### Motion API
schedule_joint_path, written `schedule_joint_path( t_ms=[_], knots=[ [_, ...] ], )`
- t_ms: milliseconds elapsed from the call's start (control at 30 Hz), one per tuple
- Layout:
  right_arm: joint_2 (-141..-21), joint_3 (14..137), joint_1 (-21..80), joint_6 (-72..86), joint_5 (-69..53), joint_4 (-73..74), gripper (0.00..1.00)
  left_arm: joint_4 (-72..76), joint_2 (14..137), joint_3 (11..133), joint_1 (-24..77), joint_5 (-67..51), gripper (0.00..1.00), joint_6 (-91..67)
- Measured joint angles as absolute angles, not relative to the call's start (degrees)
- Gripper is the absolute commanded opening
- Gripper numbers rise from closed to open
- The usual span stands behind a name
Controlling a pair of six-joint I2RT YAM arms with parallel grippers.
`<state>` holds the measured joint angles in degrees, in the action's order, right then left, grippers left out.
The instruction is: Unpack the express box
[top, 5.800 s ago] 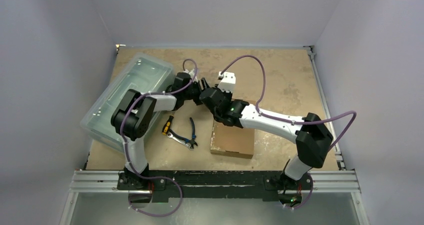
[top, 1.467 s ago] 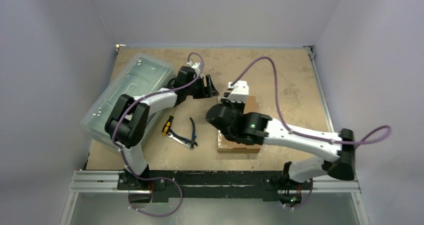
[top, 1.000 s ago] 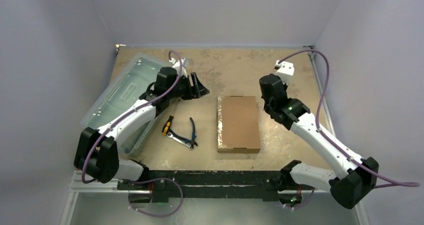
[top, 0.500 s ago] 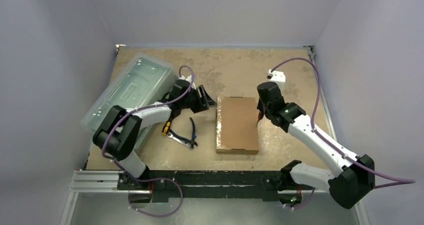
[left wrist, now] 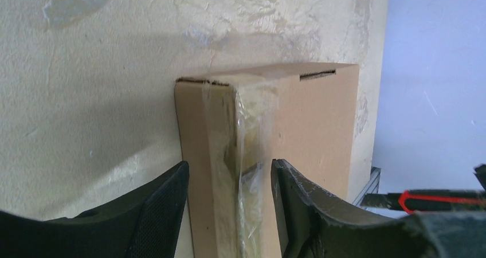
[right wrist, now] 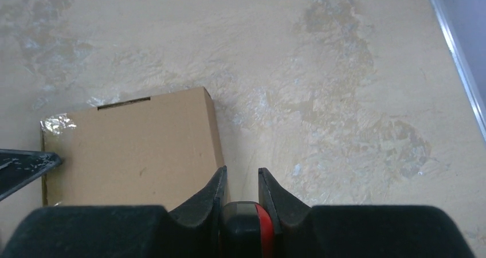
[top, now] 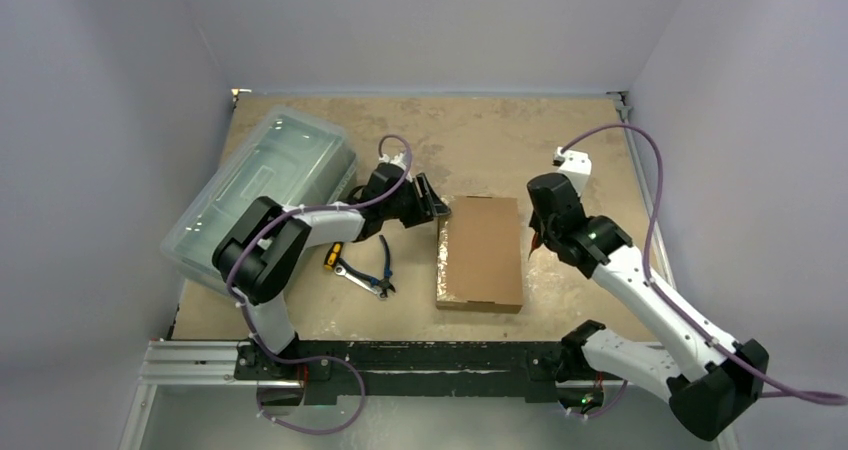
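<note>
well, left gripper [left wrist: 229, 172] straddles express box [left wrist: 309, 126] edge; right gripper [right wrist: 241, 175] pinches cutter [right wrist: 247, 221]

Surface: beige flat table top [top: 560, 140], mottled with paler worn patches; grey metal rail [top: 640, 185] along its right edge.
Far left: large translucent greenish plastic bin [top: 260, 180], lid on, set at a slant, its left side reaching the table's left edge.
Centre, slightly right: flat brown cardboard express box [top: 482, 255], lying flat, lid shut, long sides running near to far; clear tape [left wrist: 249, 149] wraps over its left edge.
Left of box, apart from it: blue-handled pliers [top: 375, 270], handles spread.
Between pliers and bin: screwdriver with yellow and black handle [top: 333, 255], partly hidden; contact with pliers cannot be told.
</note>
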<state>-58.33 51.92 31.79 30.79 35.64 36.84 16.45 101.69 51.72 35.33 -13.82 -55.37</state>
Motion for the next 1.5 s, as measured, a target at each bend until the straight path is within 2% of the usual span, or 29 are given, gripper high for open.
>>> schedule_joint_path(
  t_ms=[167,433,600,700,800,900,1000,1100,1167,1333,1500],
  knots=[
    [-55.0,51.9,31.7,32.4,36.7,37.9,0.00,17.1,104.6,54.3,35.5,-13.2,0.54,-55.1],
    [-60.1,48.8,34.1,37.6,41.1,39.7,0.00,19.3,113.5,63.2,35.8,-16.2,0.53,-56.0],
    [-60.1,47.3,37.2,39.9,38.2,37.2,0.00,21.3,118.9,69.1,36.2,-17.8,0.54,-56.8],
    [-57.8,44.2,39.3,43.2,33.3,31.5,0.00,17.2,128.2,84.4,36.5,-21.2,0.56,-54.5],
    [-55.2,41.2,40.2,47.0,29.8,25.0,0.00,4.4,138.0,105.1,37.5,-22.8,0.61,-46.7],
    [-51.9,40.2,40.3,49.3,30.4,24.2,0.00,-8.7,140.3,116.2,38.1,-21.5,0.62,-37.6],
    [-49.1,40.8,40.3,49.9,33.6,26.6,0.00,-17.3,138.1,120.7,37.7,-19.3,0.62,-30.0],
    [-47.2,42.9,40.3,48.4,38.1,31.0,0.00,-23.3,131.1,118.2,36.1,-16.2,0.62,-24.2],
    [-46.9,45.9,39.8,46.8,41.7,33.8,0.00,-23.9,123.3,111.9,35.1,-14.5,0.62,-22.8],
    [-50.9,54.0,33.8,39.0,46.1,34.0,0.00,-21.5,97.2,88.8,33.9,-9.0,0.60,-24.1],
    [-63.0,61.5,28.2,28.3,48.8,30.3,0.00,-17.2,78.2,68.4,34.4,-5.5,0.50,-31.1]
  ],
)
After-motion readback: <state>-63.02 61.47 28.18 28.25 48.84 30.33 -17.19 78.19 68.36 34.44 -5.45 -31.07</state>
